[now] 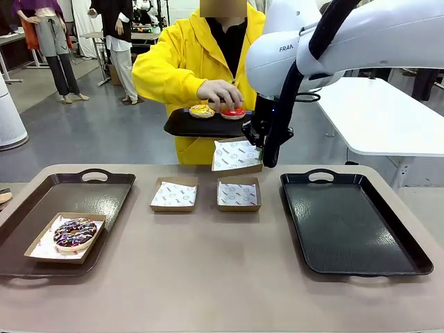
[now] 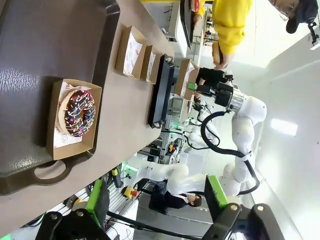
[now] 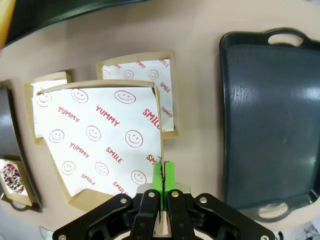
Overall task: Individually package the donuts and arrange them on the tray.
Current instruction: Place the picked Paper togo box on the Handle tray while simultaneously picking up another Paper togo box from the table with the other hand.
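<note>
Right hand [image 3: 162, 171] pinching box [image 3: 95, 135] edge, raised above table [image 1: 208, 243] | left hand [image 2: 155, 197] wide

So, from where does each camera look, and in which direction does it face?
Front: fixed between the arms, facing across the table at the person; the right arm enters from the right, holding a paper-lined box aloft.
Left wrist: rides that wrist, rolled sideways, facing the sprinkled donut, boxed, on the brown tray; the open left hand rises from the bottom.
Right wrist: above the table, looking down; the right hand is shut on the box's rim.
Shared: front and right wrist both show that box.
</note>
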